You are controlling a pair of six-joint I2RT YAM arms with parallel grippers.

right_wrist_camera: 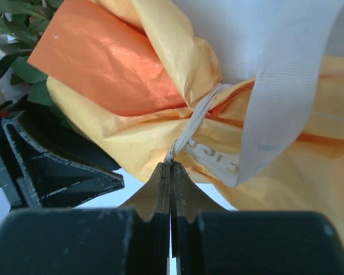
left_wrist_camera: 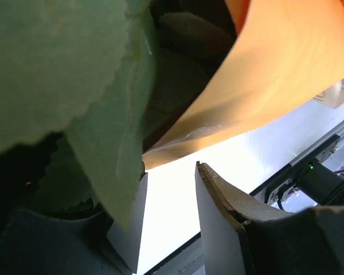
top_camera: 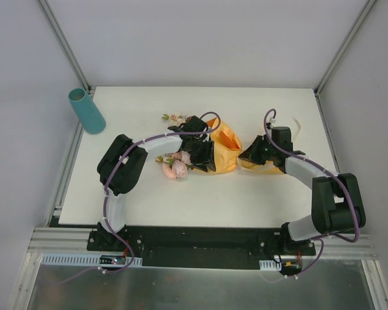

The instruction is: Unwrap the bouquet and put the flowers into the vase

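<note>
My right gripper [right_wrist_camera: 171,166] is pinched fully shut on a thin twisted strand of the cream ribbon [right_wrist_camera: 281,80], right where it runs out of the knot cinched around the orange paper [right_wrist_camera: 103,63]. A broad flat tail of the same ribbon hangs across the right of my wrist view.

My left gripper [left_wrist_camera: 171,169] stands partly apart, with bare white table [top_camera: 246,194] showing between its fingers. Big green leaves [left_wrist_camera: 46,69] crowd over the left finger and a curl of paper arches just beyond the tips. I think nothing is clamped between them, though the leaves hide much of that side.

From above, the bouquet [top_camera: 220,155] lies on its side in the middle of the table between my two grippers (left one at the blossom end, right one at the tied end). The flowers [top_camera: 178,166] poke out of the wrap toward my left. The vase [top_camera: 86,111] is at the far-left corner, well apart from the bouquet.
</note>
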